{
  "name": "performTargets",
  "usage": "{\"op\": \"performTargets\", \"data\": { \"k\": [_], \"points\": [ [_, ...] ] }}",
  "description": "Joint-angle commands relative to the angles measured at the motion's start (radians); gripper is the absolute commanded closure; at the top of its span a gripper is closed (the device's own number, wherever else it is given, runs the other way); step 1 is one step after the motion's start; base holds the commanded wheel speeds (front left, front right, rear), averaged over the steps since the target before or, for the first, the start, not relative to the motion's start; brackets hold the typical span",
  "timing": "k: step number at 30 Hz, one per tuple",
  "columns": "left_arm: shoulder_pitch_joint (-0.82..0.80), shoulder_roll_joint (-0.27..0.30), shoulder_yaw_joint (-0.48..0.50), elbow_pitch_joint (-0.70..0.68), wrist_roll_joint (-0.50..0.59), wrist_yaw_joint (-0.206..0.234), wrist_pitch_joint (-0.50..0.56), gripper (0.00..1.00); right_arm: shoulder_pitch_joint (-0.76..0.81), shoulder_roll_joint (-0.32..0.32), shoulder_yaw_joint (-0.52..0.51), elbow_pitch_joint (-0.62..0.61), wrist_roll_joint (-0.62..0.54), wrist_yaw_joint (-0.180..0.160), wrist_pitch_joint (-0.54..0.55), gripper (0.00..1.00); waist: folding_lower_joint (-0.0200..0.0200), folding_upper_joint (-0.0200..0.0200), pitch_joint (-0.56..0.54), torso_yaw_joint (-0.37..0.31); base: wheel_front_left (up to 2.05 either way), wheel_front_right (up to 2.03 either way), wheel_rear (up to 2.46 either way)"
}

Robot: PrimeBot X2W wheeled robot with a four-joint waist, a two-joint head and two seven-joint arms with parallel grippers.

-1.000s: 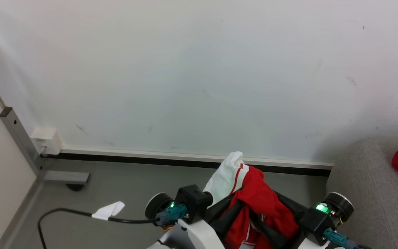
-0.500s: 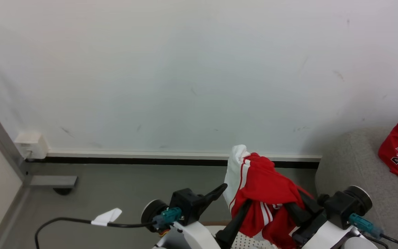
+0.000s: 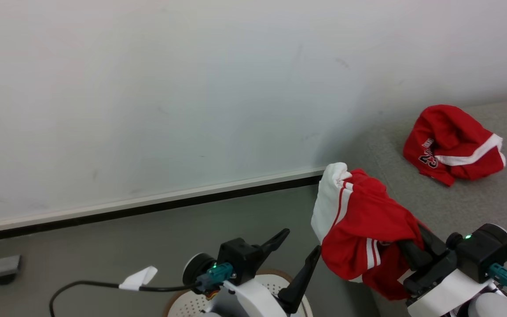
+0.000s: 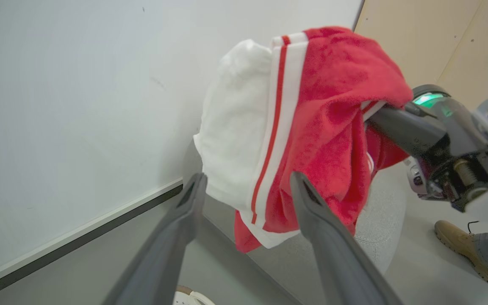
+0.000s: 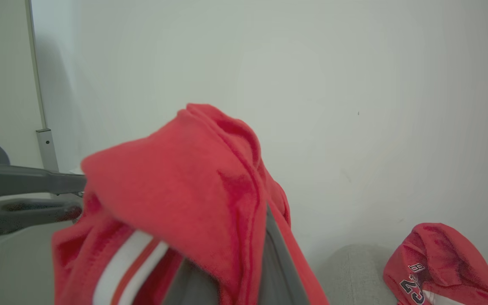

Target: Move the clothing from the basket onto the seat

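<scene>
Right pincer [image 3: 416,251] closed on red-and-white shorts [image 3: 359,220], cloth draped over its fingers [image 3: 429,241], held aloft at the seat [image 3: 478,198] edge, clear of the basket [image 3: 183,304]. Left pincer [image 3: 301,242] open, empty. Numbered jersey [image 3: 451,145] lies on seat. Risk: early release drops shorts to floor [image 3: 148,229]; draped cloth may snag on fingers.

striped garment [image 3: 359,215]: red; white panel | numbered garment [image 3: 447,132]: red; white band; dark numerals | seat [image 3: 478,202]: light grey
</scene>
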Motion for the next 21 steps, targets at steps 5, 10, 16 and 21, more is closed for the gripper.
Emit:
{"op": "performTargets", "data": {
  "k": [5, 10, 16, 21],
  "points": [
    [-0.021, -0.008, -0.006, 0.014, 0.006, -0.008, -0.011, 0.00, 0.034, -0.020, -0.057, -0.032, -0.006, -0.002, 0.004, 1.00, -0.0001, -0.0001, 0.045, -0.120, 0.00, 0.00, 0.00],
    [-0.038, -0.019, -0.013, 0.021, 0.008, -0.013, -0.009, 0.00, 0.049, -0.018, -0.101, -0.053, -0.004, -0.002, 0.007, 1.00, -0.0001, -0.0001, 0.066, -0.156, 0.00, 0.00, 0.00],
    [-0.105, -0.037, -0.022, 0.023, 0.026, -0.028, 0.022, 0.00, 0.020, -0.034, -0.173, -0.071, 0.012, -0.002, 0.011, 1.00, -0.0001, -0.0001, 0.144, -0.147, 0.00, 0.00, 0.00],
    [-0.247, -0.049, -0.018, 0.021, 0.075, -0.050, 0.068, 0.00, -0.072, -0.039, -0.287, -0.060, 0.026, -0.002, -0.008, 1.00, -0.0001, -0.0001, 0.318, -0.112, 0.00, 0.00, 0.00]
  ]
}}
